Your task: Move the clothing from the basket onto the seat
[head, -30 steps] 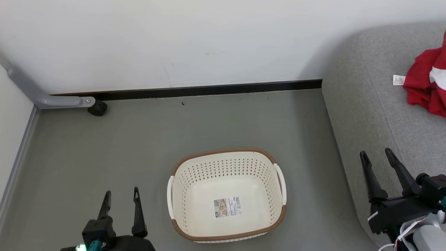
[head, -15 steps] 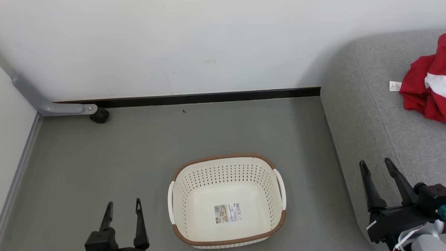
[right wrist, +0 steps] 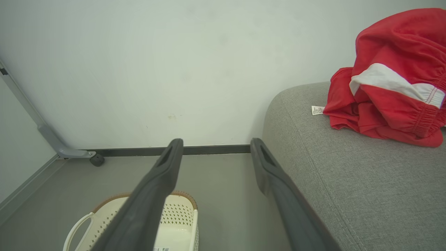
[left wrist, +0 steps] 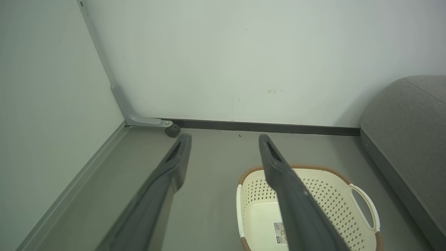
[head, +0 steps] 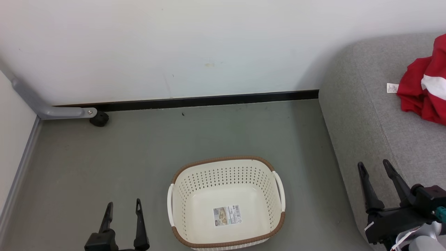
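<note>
Left end effector [head: 123,204] and right end effector [head: 373,164] both stood spread wide and empty, with nothing remaining to grip. The basket [head: 223,159] on the floor [head: 139,157] held nothing. The clothing [head: 416,96] lay heaped on the seat [head: 373,118] to its right — task judged complete.

White wall [head: 209,42] meets grey floor [head: 174,139] along a black skirting [head: 209,100].
</note>
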